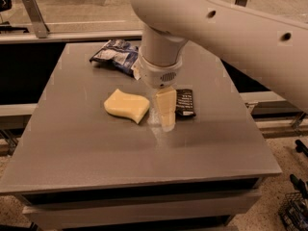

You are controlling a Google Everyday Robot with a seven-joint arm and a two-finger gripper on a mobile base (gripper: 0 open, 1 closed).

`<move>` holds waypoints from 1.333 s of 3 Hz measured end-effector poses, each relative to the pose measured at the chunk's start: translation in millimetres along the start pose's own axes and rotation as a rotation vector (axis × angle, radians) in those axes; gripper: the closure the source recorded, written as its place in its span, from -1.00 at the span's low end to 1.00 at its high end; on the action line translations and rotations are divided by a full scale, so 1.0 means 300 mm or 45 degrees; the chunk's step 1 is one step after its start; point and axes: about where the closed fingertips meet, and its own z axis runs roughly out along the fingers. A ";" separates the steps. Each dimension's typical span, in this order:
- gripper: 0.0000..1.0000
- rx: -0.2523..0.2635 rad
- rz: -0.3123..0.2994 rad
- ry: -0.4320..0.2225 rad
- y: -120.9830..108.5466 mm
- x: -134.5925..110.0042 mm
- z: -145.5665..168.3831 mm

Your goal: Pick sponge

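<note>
The sponge (127, 105) is a pale yellow foam block with wavy sides, lying flat near the middle of the grey table (86, 148). My gripper (166, 113) hangs from the white arm just right of the sponge, a small gap apart from its right edge, with its pale yellow finger (166, 105) pointing down at the table top. Nothing is held in it.
A small black snack bar wrapper (185, 103) lies right beside the gripper on its right. A blue and white chip bag (115, 54) lies at the back of the table. Metal railing (33, 13) runs behind the table.
</note>
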 end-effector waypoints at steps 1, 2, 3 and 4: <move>-1.00 -0.056 -0.027 -0.004 -0.009 -0.056 0.039; -1.00 -0.087 -0.054 -0.012 -0.018 -0.124 0.056; -1.00 -0.111 -0.078 -0.008 -0.027 -0.195 0.052; -1.00 -0.124 -0.102 0.000 -0.037 -0.250 0.051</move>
